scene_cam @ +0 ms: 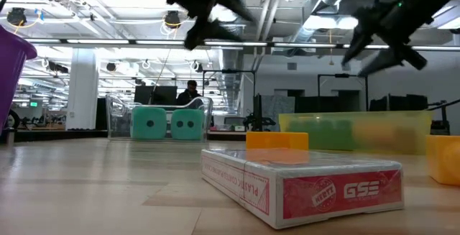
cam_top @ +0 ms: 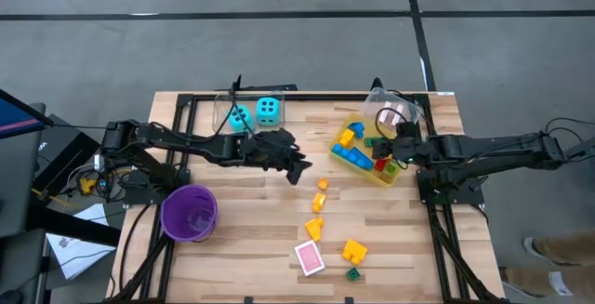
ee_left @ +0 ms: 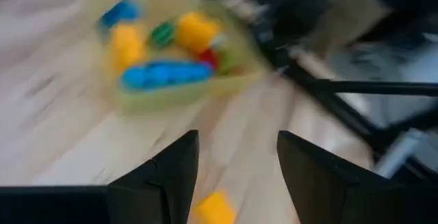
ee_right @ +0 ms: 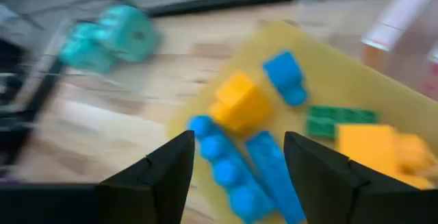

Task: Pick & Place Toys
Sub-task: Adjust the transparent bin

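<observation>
Planks of pale wood make up the surface, butcher-block style with a visible grain, sitting on a black metal frame.

Biggest thing on it is the shallow yellow plastic bin at the right of the high view, see-through-ish, with chunky studded bricks inside in blue, yellow, green and red. At lower left is a glossy purple cup, round and open at the top. Near the top edge sit two cyan dice with black dots, rounded corners, inside a clear plastic container.

Bottom centre has a pink card pack, flat and shrink-wrapped, with a yellow brick and a tiny green brick just to its right. A loose trail of small orange-yellow bricks runs up the middle from there.

Left arm reaches in from the left edge, stretched across to mid-frame, its left pincer hanging above that trail with fingers parted and nothing between them. Right arm comes in from the right edge, its right pincer over the bin, fingers also apart and holding nothing.
</observation>
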Controlling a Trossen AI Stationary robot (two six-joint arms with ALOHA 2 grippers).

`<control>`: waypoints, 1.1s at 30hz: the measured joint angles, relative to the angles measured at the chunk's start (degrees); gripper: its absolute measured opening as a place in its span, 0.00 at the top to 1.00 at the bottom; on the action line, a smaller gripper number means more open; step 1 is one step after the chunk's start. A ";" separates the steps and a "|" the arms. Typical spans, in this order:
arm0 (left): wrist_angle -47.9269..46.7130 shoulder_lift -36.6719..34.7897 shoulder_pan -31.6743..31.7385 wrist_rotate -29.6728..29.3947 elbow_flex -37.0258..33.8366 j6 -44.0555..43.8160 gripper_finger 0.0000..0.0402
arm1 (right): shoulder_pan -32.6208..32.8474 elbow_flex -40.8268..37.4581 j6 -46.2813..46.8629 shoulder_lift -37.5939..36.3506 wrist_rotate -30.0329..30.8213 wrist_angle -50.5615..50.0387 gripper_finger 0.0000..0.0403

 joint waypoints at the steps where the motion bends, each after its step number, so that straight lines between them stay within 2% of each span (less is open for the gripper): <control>1: -3.24 0.00 0.62 -0.57 0.00 -3.01 0.54 | 0.37 0.00 -1.17 -0.95 0.01 1.41 0.46; 5: -24.78 0.02 2.95 -2.03 -0.07 -15.11 0.65 | 1.76 0.02 -3.40 -3.95 -0.06 5.24 0.47; 8: -38.74 0.02 2.96 -6.27 -0.07 -19.64 0.75 | 2.72 0.03 -3.46 -5.47 -0.05 6.22 0.49; 12: -47.25 0.02 3.70 -13.11 -0.09 -20.53 0.92 | 3.62 0.02 -3.52 -6.12 0.01 6.75 0.51; 14: -47.29 0.02 5.69 -13.88 -0.48 -21.58 0.98 | 3.76 0.02 -3.92 -6.04 -0.03 6.72 0.52; 23: -41.34 0.02 15.74 -10.86 -9.14 -19.39 0.99 | 3.72 0.02 -4.88 -5.97 -0.13 7.03 0.57; 33: -30.42 0.02 19.67 -10.64 -11.32 -18.18 1.00 | 3.72 0.02 -4.88 -5.97 -0.16 7.01 0.61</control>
